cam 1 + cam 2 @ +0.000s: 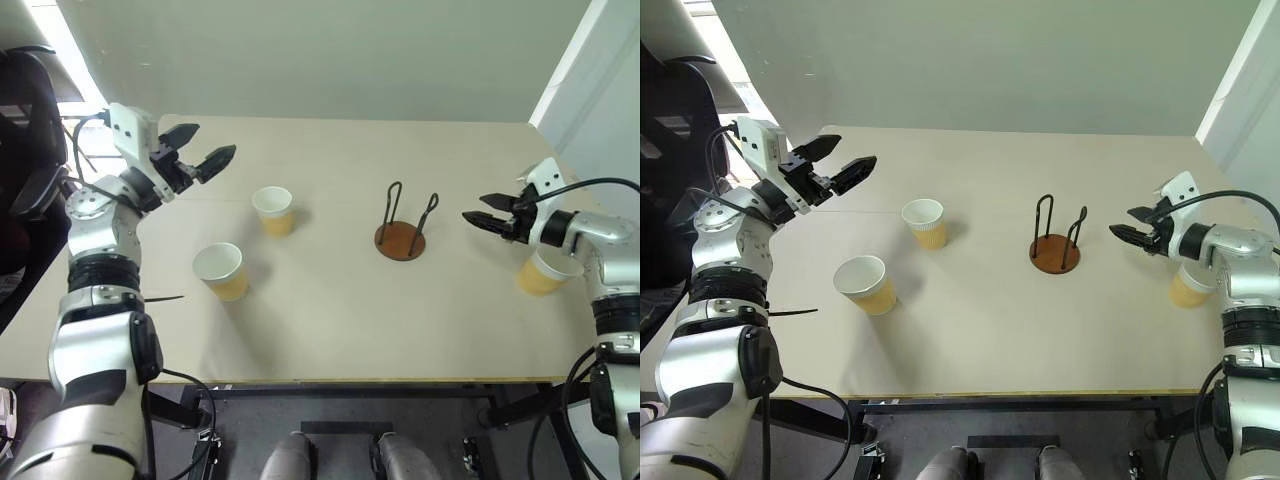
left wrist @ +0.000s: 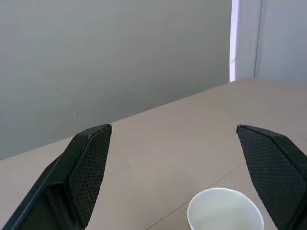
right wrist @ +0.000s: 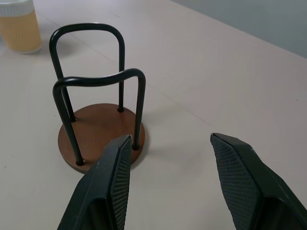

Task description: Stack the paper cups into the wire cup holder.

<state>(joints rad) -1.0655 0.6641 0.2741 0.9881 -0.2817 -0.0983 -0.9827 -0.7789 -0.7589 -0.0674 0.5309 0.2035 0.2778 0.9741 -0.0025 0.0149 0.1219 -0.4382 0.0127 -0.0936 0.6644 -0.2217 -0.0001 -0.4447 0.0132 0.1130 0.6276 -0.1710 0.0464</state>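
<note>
Right wrist view | wire cup holder (image 3: 98, 127) just ahead of right hand (image 3: 168, 158)

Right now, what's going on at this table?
Nothing is held yet. The wire cup holder stands empty mid-table. Two paper cups sit upright on the left side, and a third paper cup sits by the right arm, partly hidden behind it. The left hand hovers open above the table's far left part; the right hand is open too, pointing toward the holder from the right.
</note>
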